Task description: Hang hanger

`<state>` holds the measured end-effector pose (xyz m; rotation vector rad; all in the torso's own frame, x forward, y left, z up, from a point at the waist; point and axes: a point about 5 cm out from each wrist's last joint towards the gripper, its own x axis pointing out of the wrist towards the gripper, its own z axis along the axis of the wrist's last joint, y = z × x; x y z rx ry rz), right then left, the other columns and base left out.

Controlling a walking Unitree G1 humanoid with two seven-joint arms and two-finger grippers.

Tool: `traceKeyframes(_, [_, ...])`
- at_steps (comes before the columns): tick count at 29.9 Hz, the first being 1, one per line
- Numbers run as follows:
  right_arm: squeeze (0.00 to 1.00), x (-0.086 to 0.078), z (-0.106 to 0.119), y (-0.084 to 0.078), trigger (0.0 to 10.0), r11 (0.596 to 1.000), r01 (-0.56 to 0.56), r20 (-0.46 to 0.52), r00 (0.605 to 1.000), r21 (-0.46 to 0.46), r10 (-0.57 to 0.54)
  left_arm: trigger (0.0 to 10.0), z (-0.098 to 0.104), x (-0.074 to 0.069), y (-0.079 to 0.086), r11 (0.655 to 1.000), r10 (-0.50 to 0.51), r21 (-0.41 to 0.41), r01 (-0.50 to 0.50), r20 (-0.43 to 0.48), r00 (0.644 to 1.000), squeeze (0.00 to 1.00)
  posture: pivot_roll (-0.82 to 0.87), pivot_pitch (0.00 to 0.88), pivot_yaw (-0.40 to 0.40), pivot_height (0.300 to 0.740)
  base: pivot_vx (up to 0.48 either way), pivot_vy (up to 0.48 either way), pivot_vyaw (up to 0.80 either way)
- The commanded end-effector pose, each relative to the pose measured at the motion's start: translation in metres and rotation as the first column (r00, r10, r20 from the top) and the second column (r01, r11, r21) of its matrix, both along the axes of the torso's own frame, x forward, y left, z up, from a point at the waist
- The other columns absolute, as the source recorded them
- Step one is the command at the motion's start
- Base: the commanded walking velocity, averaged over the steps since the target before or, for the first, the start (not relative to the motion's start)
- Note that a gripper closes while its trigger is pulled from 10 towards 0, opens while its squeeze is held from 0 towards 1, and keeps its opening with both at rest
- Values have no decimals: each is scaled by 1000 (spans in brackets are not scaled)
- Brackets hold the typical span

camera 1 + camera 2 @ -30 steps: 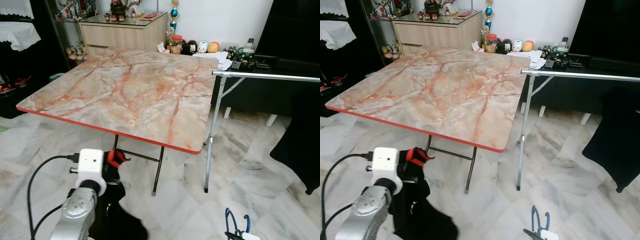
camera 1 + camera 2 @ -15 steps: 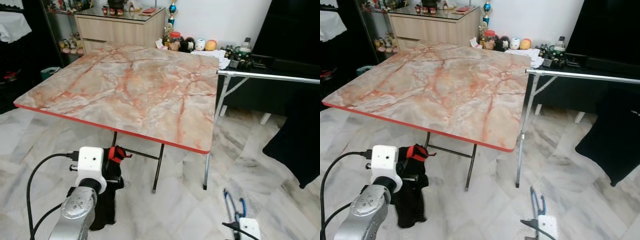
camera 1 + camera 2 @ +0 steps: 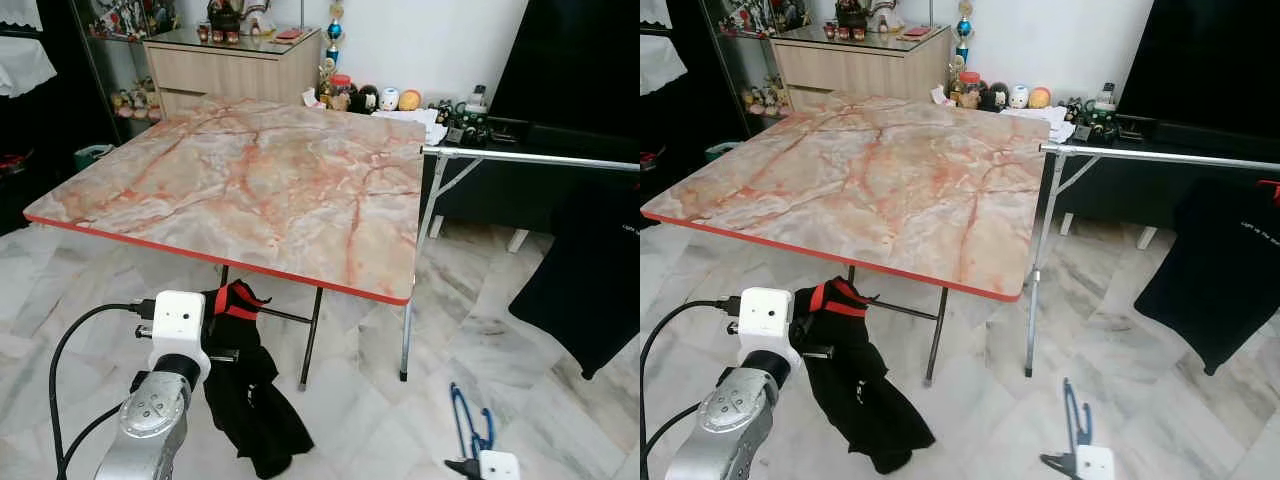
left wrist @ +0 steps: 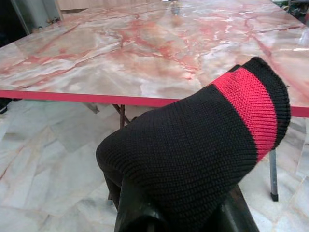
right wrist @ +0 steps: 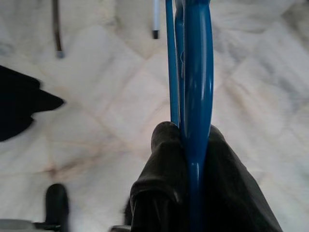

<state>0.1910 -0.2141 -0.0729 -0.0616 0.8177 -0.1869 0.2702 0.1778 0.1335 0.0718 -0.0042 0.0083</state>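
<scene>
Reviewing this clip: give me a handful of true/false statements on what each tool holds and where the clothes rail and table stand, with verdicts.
1. The left tool is shut on a black garment with a red band. True.
2. The right tool holds a red hanger. False: the blue hanger is in its grip.
3. The marble-patterned table has the black garment spread out on its top. False: the garment hangs from the left tool, in front of the table and below its red edge.
4. A dark garment already hangs on the metal clothes rail to the robot's right. True.
5. The blue hanger is hooked over the rail. False: it is low over the floor, apart from the rail.
</scene>
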Motion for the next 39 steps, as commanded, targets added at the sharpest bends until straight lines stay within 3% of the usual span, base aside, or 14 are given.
traceKeyframes(1, [0, 8, 3, 4, 10000, 1000, -8, 23, 1000, 12, 7, 10000, 17, 2, 2, 1000, 2, -7, -1, 77, 997, 0, 187, 0, 11, 740, 368, 0, 0])
traceKeyframes(7, [0, 6, 1, 8, 10000, 1000, -15, -2, 1000, 20, 15, 10000, 14, 3, 0, 1000, -14, 8, 14, 68, 998, 0, 181, 0, 18, 740, 380, 0, 0])
traceKeyframes(13, [0, 3, -1, 6, 10000, 1000, 0, -17, 1000, 19, 0, 10000, 16, 4, -4, 997, -6, -77, 12, 67, 998, 0, 188, 0, 18, 740, 382, 0, 0])
traceKeyframes(20, [0, -2, -3, 1, 10000, 999, 41, -37, 999, 20, -40, 10000, 31, 10, -9, 997, -63, -29, 67, 122, 991, 0, 200, 0, 12, 740, 389, 0, 0])
traceKeyframes(24, [0, -7, -5, 0, 10000, 998, 50, -59, 997, 41, -48, 10000, 51, 22, -8, 995, -95, 13, 94, 173, 980, 0, 202, 0, 8, 740, 391, 0, -800])
traceKeyframes(27, [0, -10, -6, -3, 10000, 997, 55, -63, 997, 45, -52, 10000, 71, 32, -3, 996, -89, 24, 86, 216, 972, 0, 203, 0, 8, 740, 396, 0, -435])
traceKeyframes(28, [0, -11, -6, -6, 10000, 998, 44, -75, 996, 42, -41, 10000, 92, 41, -1, 994, -110, 54, 99, 260, 959, 0, 204, 0, 7, 740, 401, 0, 0])
traceKeyframes(31, [0, -12, -7, -5, 10000, 999, -2, -98, 995, 38, 5, 10000, 122, 52, 0, 986, -154, 113, 125, 313, 937, 0, 198, 0, 12, 740, 406, 0, 0])
traceKeyframes(32, [0, -12, -7, -4, 10000, 999, -21, -108, 994, 33, 25, 10000, 145, 60, 0, 979, -184, 146, 141, 346, 920, 0, 202, 0, 14, 740, 401, 0, 0])
traceKeyframes(36, [0, -9, -7, 0, 10000, 999, -2, -103, 995, 49, 7, 10000, 188, 78, -6, 949, -270, 266, 171, 400, 876, 0, 210, 0, 16, 740, 404, 0, 0])
traceKeyframes(39, [0, -4, -7, 10, 10000, 998, -49, -109, 993, 47, 54, 10000, 218, 96, -2, 948, -241, 296, 114, 442, 864, 0, 200, 0, 25, 740, 414, 0, 0])
